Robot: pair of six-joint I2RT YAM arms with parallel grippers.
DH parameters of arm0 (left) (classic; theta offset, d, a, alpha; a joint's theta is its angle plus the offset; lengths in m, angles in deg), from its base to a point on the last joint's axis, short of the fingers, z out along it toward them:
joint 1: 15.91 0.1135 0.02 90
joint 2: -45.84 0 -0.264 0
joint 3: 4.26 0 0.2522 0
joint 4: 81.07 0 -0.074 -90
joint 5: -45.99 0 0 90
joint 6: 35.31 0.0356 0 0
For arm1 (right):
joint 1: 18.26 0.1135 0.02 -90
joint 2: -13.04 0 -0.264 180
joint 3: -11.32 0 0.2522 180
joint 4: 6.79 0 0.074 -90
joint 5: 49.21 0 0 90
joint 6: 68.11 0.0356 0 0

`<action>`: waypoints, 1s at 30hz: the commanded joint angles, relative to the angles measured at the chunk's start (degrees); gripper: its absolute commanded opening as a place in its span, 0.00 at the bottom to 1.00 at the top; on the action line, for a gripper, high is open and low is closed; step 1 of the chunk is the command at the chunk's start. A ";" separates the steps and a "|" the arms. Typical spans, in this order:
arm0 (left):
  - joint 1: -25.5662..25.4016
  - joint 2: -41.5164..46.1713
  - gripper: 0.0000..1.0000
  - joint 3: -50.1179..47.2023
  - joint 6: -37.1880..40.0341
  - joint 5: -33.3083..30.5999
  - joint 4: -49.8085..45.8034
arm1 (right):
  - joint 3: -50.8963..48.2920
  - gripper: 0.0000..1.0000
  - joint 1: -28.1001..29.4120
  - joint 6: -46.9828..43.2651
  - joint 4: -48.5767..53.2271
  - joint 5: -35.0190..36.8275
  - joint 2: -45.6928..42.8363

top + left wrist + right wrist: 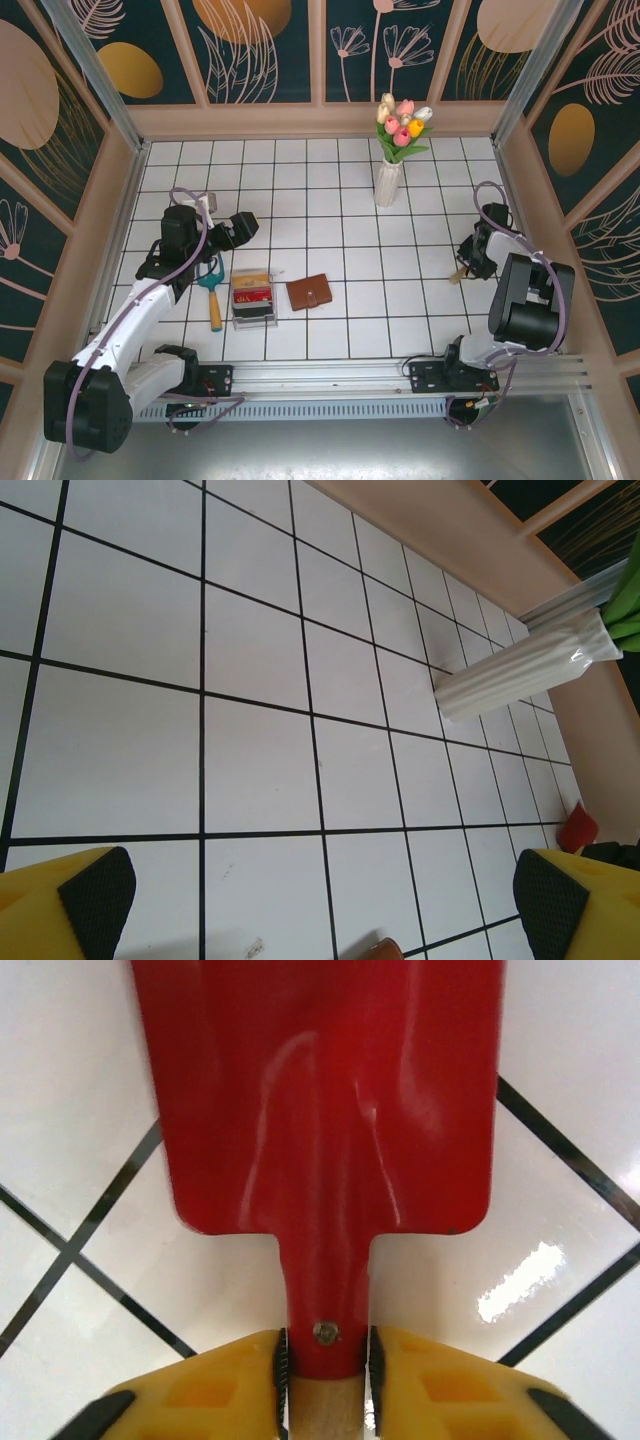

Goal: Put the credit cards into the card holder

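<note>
Cards [252, 294] in clear box [256, 320] (print unreadable), right tool [327, 1360] gripping shovel [320, 1110]

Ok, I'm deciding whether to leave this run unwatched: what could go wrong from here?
1. The right gripper sits tight on the neck of the shovel; lifting away could drag or drop it.
2. The wallet lies closed, so a gripper may push it across the tiles instead of opening it.
3. The cards sit down in the box, with a tool close on its left; the open left gripper could knock either while reaching in.
</note>
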 commanded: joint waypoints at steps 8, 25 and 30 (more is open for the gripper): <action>-2.76 -4.89 0.93 5.02 7.01 11.02 -3.45 | 1.60 0.61 3.26 2.81 4.48 -8.94 -17.97; -26.37 -36.76 0.73 23.94 23.34 -2.37 -30.48 | -16.50 0.43 58.51 32.92 -21.11 -8.88 -21.30; -27.80 -39.07 0.73 22.96 23.15 -1.03 -29.80 | -18.02 0.38 62.07 34.79 -25.05 -11.55 -17.38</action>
